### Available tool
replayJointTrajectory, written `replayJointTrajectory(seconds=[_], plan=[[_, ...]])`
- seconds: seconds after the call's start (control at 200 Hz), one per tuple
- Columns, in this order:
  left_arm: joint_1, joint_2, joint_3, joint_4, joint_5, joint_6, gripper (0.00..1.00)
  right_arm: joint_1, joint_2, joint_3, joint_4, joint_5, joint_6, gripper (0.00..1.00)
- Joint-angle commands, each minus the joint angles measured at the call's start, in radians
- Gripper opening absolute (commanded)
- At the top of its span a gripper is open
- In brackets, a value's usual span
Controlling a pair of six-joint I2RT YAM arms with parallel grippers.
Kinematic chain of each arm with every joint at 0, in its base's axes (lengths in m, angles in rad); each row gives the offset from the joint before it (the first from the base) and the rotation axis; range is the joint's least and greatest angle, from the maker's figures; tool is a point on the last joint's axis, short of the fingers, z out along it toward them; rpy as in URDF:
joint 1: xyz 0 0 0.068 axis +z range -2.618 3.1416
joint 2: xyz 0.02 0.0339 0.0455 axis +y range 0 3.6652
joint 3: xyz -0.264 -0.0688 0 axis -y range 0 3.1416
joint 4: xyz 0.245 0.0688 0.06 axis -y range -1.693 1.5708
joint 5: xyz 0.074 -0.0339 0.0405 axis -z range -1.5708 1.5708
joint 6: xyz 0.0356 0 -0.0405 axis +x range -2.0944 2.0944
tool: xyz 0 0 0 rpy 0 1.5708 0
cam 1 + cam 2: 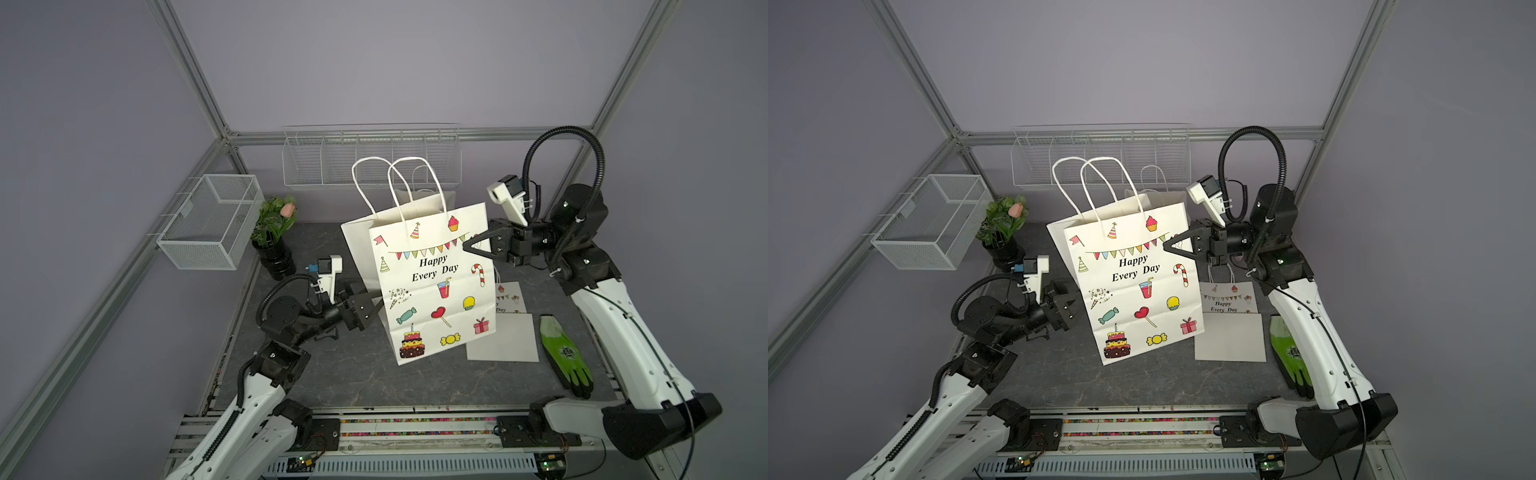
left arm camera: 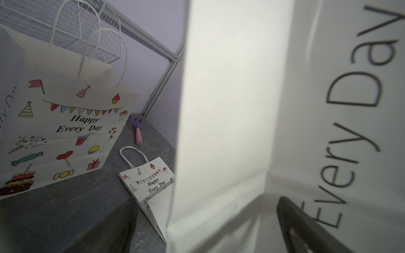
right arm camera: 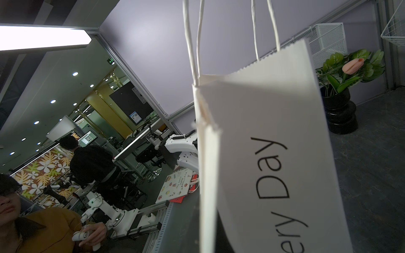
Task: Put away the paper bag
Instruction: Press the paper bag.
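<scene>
A white paper bag (image 1: 432, 286) (image 1: 1133, 286) printed "Happy Every Day" hangs upright in the air over mid-table in both top views, its twine handles pointing up. My right gripper (image 1: 466, 246) (image 1: 1165, 246) is shut on the bag's upper right edge. In the right wrist view the bag (image 3: 263, 153) fills the foreground and hides the jaws. My left gripper (image 1: 376, 309) (image 1: 1077, 305) is open at the bag's lower left side. In the left wrist view its side panel (image 2: 219, 109) lies between the two dark fingers (image 2: 302, 230), which stand wide apart.
A second large bag (image 1: 357, 253) stands just behind. A small flat printed bag (image 1: 509, 299), a blank flat bag (image 1: 503, 343) and a green glove (image 1: 565, 357) lie at the right. A potted flower (image 1: 274, 241), a mesh basket (image 1: 212, 220) and a wire rack (image 1: 370, 160) line the left and back.
</scene>
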Motion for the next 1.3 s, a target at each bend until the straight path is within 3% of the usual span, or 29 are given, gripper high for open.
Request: replayJointTrajectory(seconds=[0.0,0.32,0.415,0.585,0.905,1.019,1.164,1.299], plan=[[-0.007,0.044,0.008,-0.05,-0.016,0.041,1.0,0.008,-0.033,0.024,0.049,-0.021,0.041,0.07],[-0.043,0.036,0.011,-0.096,-0.042,0.074,0.98,0.009,-0.028,0.056,0.045,-0.025,0.051,0.06],[-0.044,0.035,0.011,-0.106,-0.062,0.082,0.93,0.013,-0.031,0.061,0.051,-0.025,0.057,0.07],[-0.044,0.05,0.026,-0.095,-0.085,0.09,0.75,0.022,-0.04,0.065,0.052,-0.026,0.063,0.07],[-0.044,0.113,0.102,-0.04,-0.083,0.085,0.72,0.045,-0.051,0.047,0.053,-0.024,0.056,0.07],[-0.044,0.106,0.107,-0.01,-0.082,0.066,0.74,0.046,-0.058,0.025,0.054,-0.023,0.048,0.07],[-0.043,0.068,0.156,-0.03,-0.076,0.069,0.91,0.047,-0.066,-0.007,0.048,-0.026,0.036,0.06],[-0.043,0.04,0.21,-0.054,-0.056,0.076,0.92,0.047,-0.078,-0.015,0.045,-0.024,0.032,0.07]])
